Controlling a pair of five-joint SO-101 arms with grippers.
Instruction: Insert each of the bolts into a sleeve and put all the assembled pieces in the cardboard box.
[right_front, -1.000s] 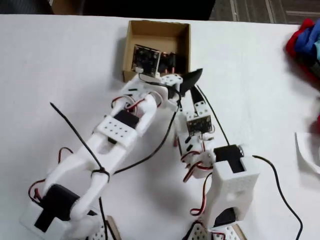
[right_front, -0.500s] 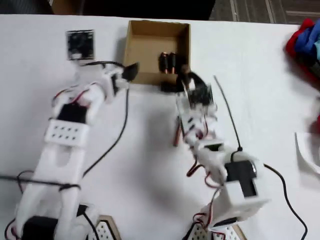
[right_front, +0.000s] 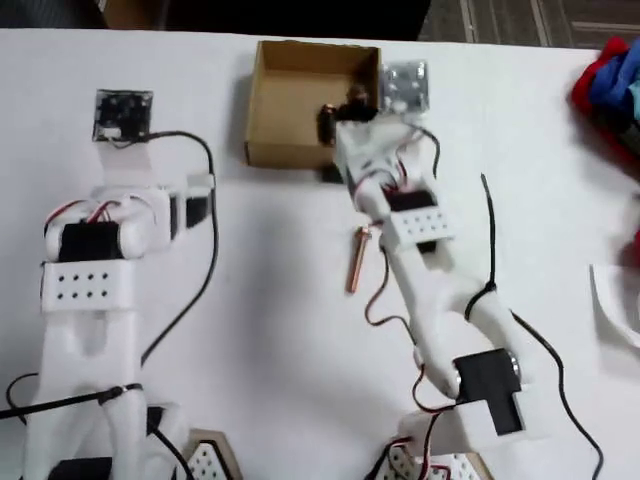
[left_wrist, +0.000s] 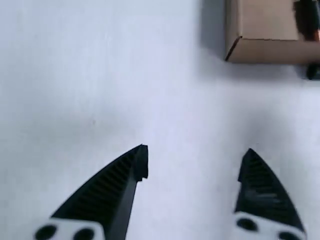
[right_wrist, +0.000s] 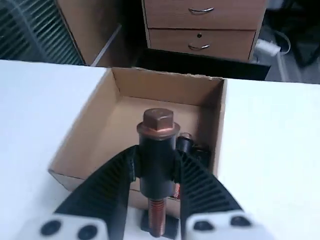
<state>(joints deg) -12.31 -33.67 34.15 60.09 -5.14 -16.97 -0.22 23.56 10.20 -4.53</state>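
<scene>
right gripper (right_wrist: 156, 156) clamped on sleeve (right_wrist: 156, 177) with bolt (right_wrist: 158, 122) through it, upright, at near wall of cardboard box (right_wrist: 165, 82). another assembled piece (right_wrist: 189, 145) lies inside. left gripper (left_wrist: 192, 162) spread wide above table (left_wrist: 100, 75). loose bolt (right_front: 357, 260) lies beside right arm.

Bright, even light fell from above on the white tabletop (right_front: 250, 330), which looked nearly washed out in the high view. Shadows were soft: faint ones beneath the arms (right_front: 430, 290), and a darker band along the near side of the cardboard box (right_front: 300, 75). Beyond the tabletop's far edge the room (right_front: 300, 15) lay dark.
</scene>
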